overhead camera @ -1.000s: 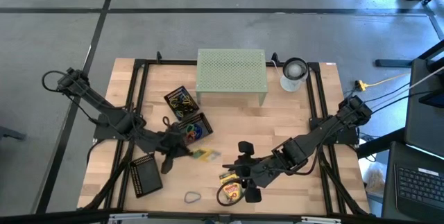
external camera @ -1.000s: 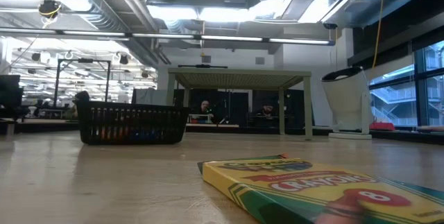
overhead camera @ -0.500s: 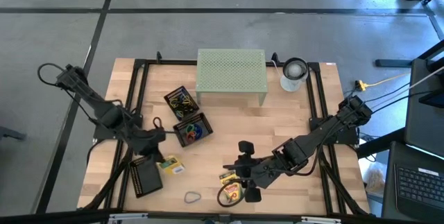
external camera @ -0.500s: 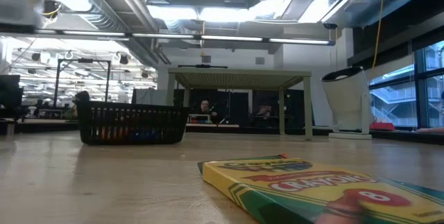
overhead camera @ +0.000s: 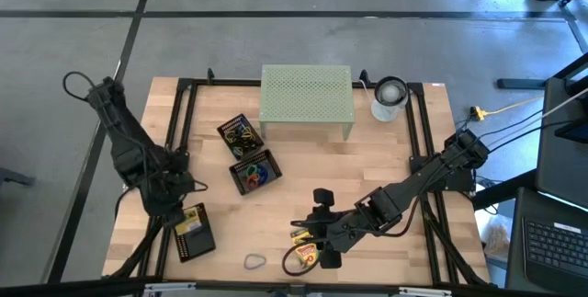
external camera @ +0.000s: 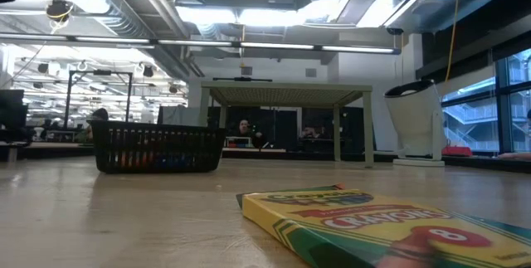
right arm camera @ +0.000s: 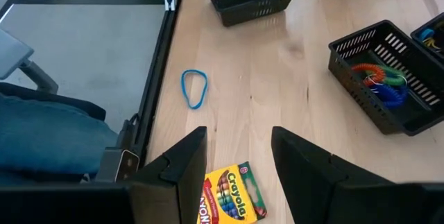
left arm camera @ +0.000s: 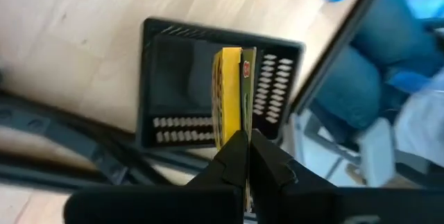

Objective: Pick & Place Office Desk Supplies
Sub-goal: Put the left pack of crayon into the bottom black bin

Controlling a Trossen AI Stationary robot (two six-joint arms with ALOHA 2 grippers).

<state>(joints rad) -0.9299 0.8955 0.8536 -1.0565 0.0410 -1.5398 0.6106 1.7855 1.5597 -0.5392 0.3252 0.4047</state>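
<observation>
**Inspector:** Grippers first. State of the left gripper (left arm camera: 243,148)?

**Assistant:** Fingers pressed together on a crayon box (left arm camera: 234,92), pinching its thin edge. It hangs directly over the black mesh tray (overhead camera: 194,233) at the table's front left. In the high view the box shows as a yellow patch (overhead camera: 190,220) at that tray's rear end.

**Inspector:** Is the box resting in the tray?

**Assistant:** Cannot tell whether it touches the tray floor.

**Inspector:** Right gripper?

**Assistant:** The right gripper (right arm camera: 238,158) has its fingers spread and grips nothing. It hovers near the front edge of the table (overhead camera: 404,150), high above the second crayon box (right arm camera: 227,195), which lies flat on the wood between and below the fingers. From above, that box (overhead camera: 306,236) is partly hidden under the gripper head.

**Inspector:** Other supplies?

**Assistant:** A blue rubber-band loop (right arm camera: 194,87) lies on the bare wood near the front edge, apart from both grippers. Coloured bands (right arm camera: 378,80) lie in a second mesh tray (overhead camera: 254,171) mid-table; a third tray (overhead camera: 238,134) stands just behind it, beside the pale green riser (overhead camera: 307,100). A white-grey cylinder (overhead camera: 390,96) stands at the back right.
</observation>
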